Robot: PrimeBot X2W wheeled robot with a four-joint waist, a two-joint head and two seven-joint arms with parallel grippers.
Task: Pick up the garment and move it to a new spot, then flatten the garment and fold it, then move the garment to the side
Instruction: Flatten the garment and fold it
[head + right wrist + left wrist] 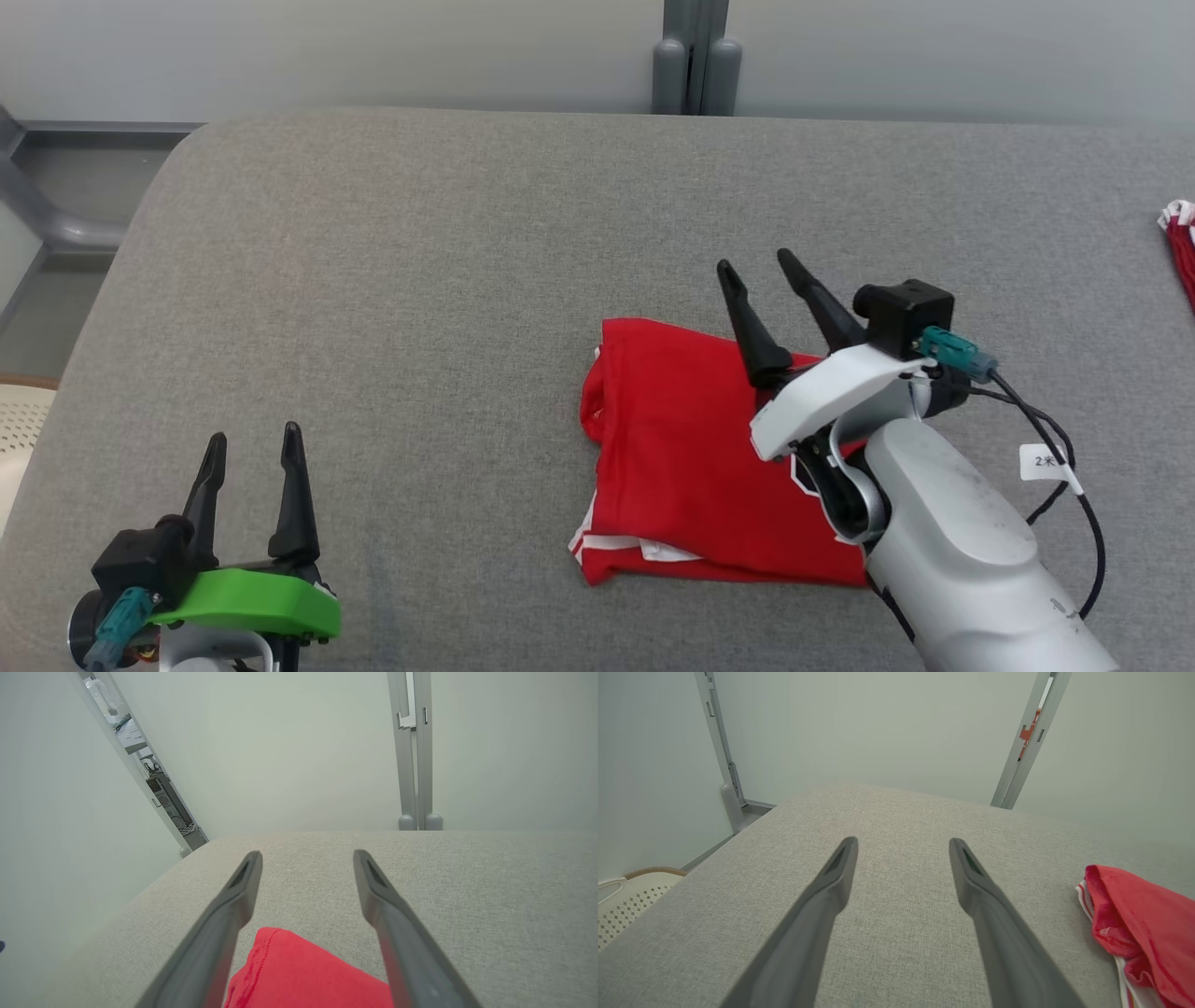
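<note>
Garment [681, 448] folded on grey surface [420, 280], right pincer [754, 259] spread empty over its edge, left pincer [256, 432] spread aside.

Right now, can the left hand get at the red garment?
Likely yes: left hand is open, bare grey surface lies between it and the red garment; right hand is over its far right corner, left edge free.
</note>
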